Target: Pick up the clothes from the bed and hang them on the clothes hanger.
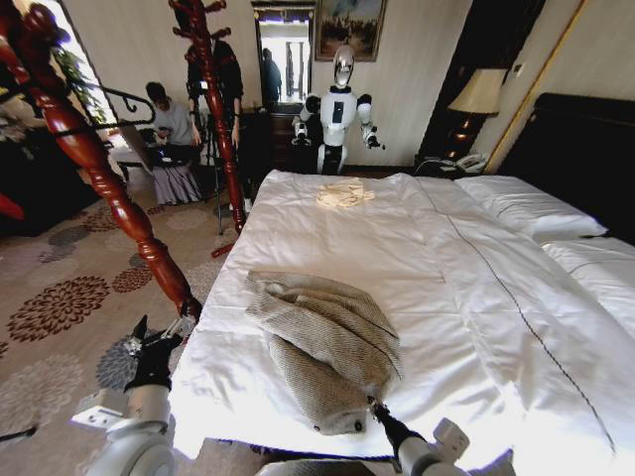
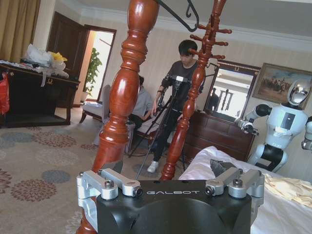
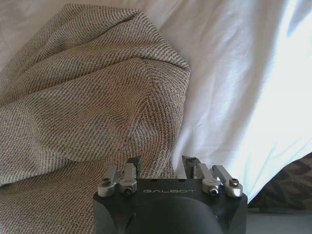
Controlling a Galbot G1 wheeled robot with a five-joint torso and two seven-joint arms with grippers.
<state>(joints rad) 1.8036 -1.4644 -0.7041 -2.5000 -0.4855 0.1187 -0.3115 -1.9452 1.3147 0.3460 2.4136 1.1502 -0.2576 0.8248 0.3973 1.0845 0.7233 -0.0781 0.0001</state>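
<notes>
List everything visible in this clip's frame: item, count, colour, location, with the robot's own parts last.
herringbone jacket: 1, grey-beige, crumpled on the near end of the bed
bed: 1, white duvet, dark headboard, ahead of the robot
pillows: 2, white, by the headboard
cream garment: 1, pale yellow, far end of the bed
coat stands: 2, red-brown wood, left of the bed
clothes hanger: 1, black, hanging high by the coat stands
other robot: 1, white, beyond the bed
bedside lamp: 1, cream shade, beside the headboard
left hand: open, off the bed's left edge
right hand: open, at the jacket's near edge
</notes>
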